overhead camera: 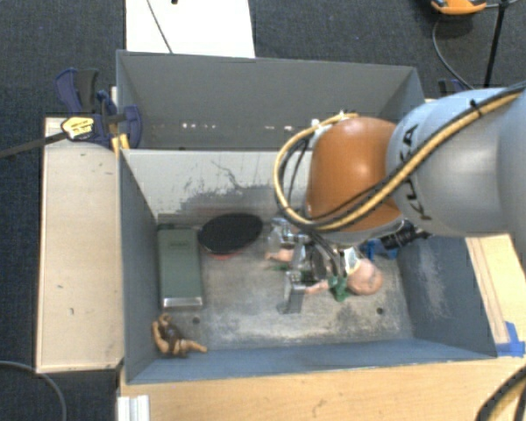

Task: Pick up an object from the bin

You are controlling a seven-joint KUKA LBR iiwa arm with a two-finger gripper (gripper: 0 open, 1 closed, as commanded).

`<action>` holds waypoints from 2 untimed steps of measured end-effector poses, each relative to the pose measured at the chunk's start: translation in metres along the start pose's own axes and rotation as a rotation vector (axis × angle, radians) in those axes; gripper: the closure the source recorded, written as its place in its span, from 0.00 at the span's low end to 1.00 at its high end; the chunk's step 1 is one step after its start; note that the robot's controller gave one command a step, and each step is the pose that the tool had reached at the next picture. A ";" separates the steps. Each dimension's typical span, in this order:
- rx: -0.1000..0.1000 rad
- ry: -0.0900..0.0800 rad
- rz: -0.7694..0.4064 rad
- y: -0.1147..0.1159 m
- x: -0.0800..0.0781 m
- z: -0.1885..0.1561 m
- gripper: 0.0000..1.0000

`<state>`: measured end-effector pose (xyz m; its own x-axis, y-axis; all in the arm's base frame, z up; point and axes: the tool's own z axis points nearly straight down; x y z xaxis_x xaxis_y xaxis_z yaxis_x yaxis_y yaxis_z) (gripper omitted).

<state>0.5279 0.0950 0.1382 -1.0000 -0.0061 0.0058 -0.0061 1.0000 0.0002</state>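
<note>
My gripper reaches down onto the bin floor near the middle, under the orange wrist cover. Right beside it, to its right, lies a small doll with a pink head, pink limbs and a green part; one pink limb touches or sits close against the gripper. A black oval disc with a red edge under it lies to the gripper's upper left, apart from it. A small blue thing shows just behind the doll, partly hidden by the arm.
A grey-green rectangular block lies along the left wall. A small brown figure sits in the front left corner. The arm and its orange cover hide the bin's back right part.
</note>
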 end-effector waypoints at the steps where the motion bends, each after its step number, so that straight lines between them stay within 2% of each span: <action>1: -0.001 -0.008 0.004 0.000 -0.002 -0.004 0.00; 2: -0.002 -0.014 0.097 -0.058 -0.038 0.048 0.00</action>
<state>0.5664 0.0370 0.0904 -0.9958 0.0911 -0.0080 0.0910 0.9958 0.0028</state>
